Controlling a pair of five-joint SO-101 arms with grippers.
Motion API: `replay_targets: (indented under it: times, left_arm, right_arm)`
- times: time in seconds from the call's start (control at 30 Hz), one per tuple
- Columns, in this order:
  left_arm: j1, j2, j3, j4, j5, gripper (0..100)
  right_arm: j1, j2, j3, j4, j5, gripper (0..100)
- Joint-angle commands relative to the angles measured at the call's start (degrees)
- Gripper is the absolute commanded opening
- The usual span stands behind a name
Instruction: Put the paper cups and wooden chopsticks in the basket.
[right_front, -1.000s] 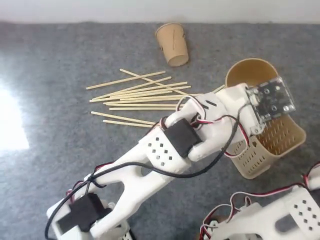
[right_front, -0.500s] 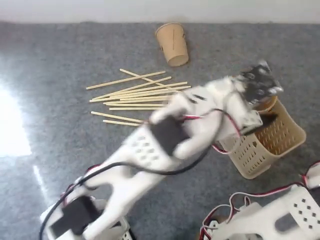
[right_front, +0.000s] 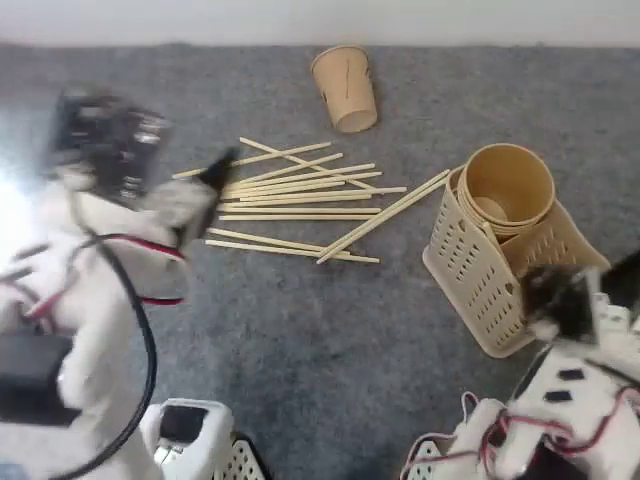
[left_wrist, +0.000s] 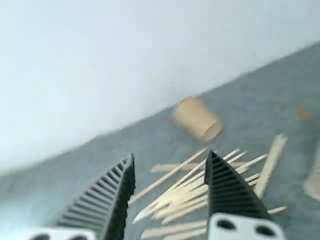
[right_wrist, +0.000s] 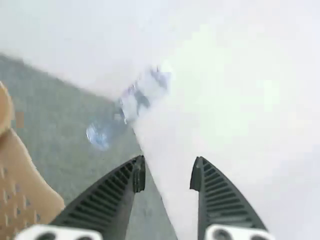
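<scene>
The left gripper (left_wrist: 170, 164) stood partly open and empty, left of the pale wooden chopsticks (right_front: 295, 195) scattered on the grey carpet (right_front: 330, 330). The right gripper (right_wrist: 167, 172) was open and empty too. In the beige perforated plastic basket (right_front: 478, 290) at right sat brown paper cups (right_front: 508, 185); another paper cup (right_front: 345, 88) lay on its side farther away.

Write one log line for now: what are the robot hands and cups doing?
left gripper: open, empty, near chopsticks | right gripper: open, empty | nested cups: in basket | loose cup: on its side
</scene>
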Motion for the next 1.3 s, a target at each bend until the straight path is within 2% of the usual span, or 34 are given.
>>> replay_targets:
  times: [0.0, 0.27, 0.43, 0.63, 0.73, 0.8, 0.93, 1.13, 1.27]
  left_arm:
    - [-16.26, -0.88, 13.67, 0.18, -0.53, 22]
    - [-23.91, -1.41, 54.11, -24.35, -0.26, 22]
    - [-28.13, -1.41, 67.12, -37.01, -0.09, 22]
    - [-26.81, -1.32, 81.19, -48.97, 3.43, 22]
    - [-26.20, -1.41, 83.30, -49.23, 3.43, 22]
    - [-26.99, -1.58, 82.42, -45.10, 3.34, 22]
    - [-26.90, -5.36, 81.80, -36.48, 3.08, 22]
    - [-21.01, -16.62, 90.95, -39.74, 2.90, 22]
    - [-20.92, -28.22, 94.99, -36.04, -0.62, 22]
  right_arm:
    - [-6.11, 0.84, -4.48, 1.89, 3.08, 16.2]
    - [-19.30, 16.57, -23.91, 14.11, 5.10, 16.2]
    - [-31.34, 29.67, -38.33, 22.02, 4.75, 16.2]
    - [-46.37, 46.46, -53.63, 28.79, -2.02, 16.1]
    - [-54.81, 53.67, -60.57, 30.37, -3.43, 16.1]
    - [-58.51, 58.42, -64.09, 31.43, -3.34, 16.1]
    - [-60.26, 65.98, -65.58, 31.25, -2.90, 16.1]
    - [-62.46, 74.86, -65.49, 31.34, 4.57, 16.1]
    - [-65.01, 82.68, -65.41, 33.36, 9.93, 16.1]
